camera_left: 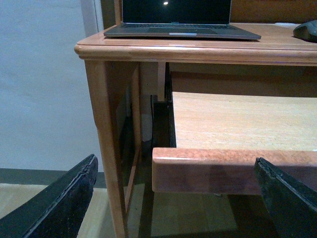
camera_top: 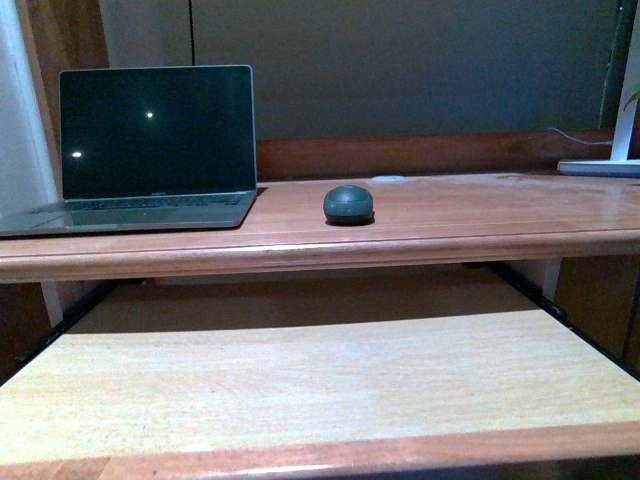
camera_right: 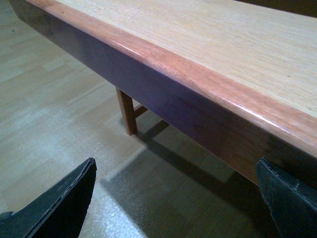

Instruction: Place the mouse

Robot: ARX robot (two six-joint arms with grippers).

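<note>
**Desk:** What surrounds the object on the desk?

**Photographer:** An open silver-grey laptop with a dark screen stands at the left end of the polished reddish-brown wooden tabletop. At the far right edge sits a flat white lamp base with a white stem rising from it. A small flat white object, too small to identify, lies near the back of the tabletop, behind the mouse.

**Desk:** And lower down?

**Photographer:** A pale wooden pull-out shelf with a reddish front rim extends toward the camera beneath the tabletop, running on dark side rails.

**Desk:** Where is the mouse, and how does it look?

**Photographer:** The small dark grey, oval, matte plastic mouse rests on the tabletop near its middle. It is to the right of the laptop and apart from it. A faint seam crosses its rounded top, and finer detail is too small to read.

**Desk:** The arms?

**Photographer:** Neither shows in the front view. The left pincer hangs low facing the shelf's front rim, near the desk's left leg. Its black fingers are spread wide with nothing between them. The right pincer is likewise parted and unloaded, below the shelf rim and above the pale wood-pattern floor.
</note>
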